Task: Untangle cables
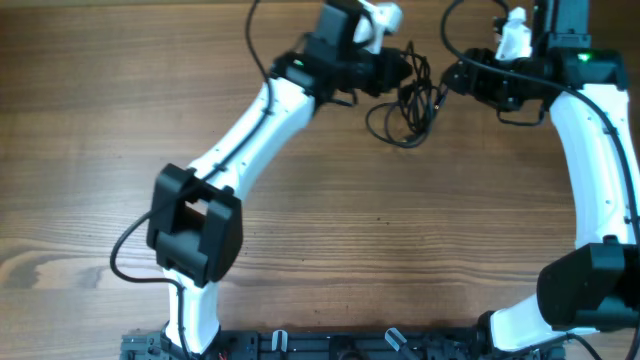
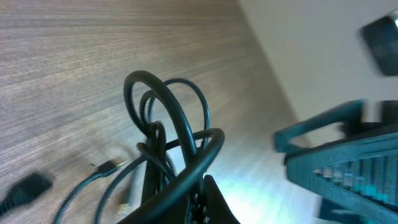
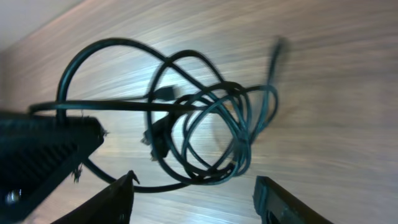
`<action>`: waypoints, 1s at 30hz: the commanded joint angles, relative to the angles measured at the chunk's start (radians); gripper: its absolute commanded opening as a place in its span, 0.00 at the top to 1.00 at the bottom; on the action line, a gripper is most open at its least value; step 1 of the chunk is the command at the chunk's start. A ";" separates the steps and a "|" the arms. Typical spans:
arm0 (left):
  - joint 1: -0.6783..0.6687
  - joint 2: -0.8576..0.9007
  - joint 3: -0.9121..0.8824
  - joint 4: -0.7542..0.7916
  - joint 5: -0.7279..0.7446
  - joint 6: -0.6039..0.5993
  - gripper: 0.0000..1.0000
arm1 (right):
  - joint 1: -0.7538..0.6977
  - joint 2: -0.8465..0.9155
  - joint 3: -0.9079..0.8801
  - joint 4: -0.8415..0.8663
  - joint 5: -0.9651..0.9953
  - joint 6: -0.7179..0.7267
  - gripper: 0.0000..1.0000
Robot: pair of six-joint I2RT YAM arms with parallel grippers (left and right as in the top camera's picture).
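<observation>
Pinching the tangled cables [image 1: 408, 100], the left gripper [image 1: 401, 72] stands closed.

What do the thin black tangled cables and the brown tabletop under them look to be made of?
The thin black tangled cables: likely rubber or plastic sheathing, smooth, faint sheen along the loops. The brown tabletop: wood or wood-look laminate, matte, with straight grain lines.

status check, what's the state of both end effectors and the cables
Left end effector shut on the cables. Right end effector open, bundle just ahead. Cables in one tangle. Nothing else in the way.
</observation>
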 commanded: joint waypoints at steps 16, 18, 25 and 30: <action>0.146 -0.023 0.003 0.196 0.600 -0.309 0.96 | 0.110 0.093 0.006 0.155 -0.175 0.062 0.41; 0.146 -0.023 0.003 0.206 0.601 -0.325 0.96 | 0.110 0.093 0.006 0.168 -0.175 0.083 0.41; 0.146 -0.023 0.003 0.322 0.608 -0.456 0.96 | 0.126 0.129 0.006 0.162 -0.124 0.132 0.64; 0.161 -0.023 0.003 0.377 0.587 -0.494 0.96 | 0.120 0.153 0.006 0.135 0.083 0.230 0.96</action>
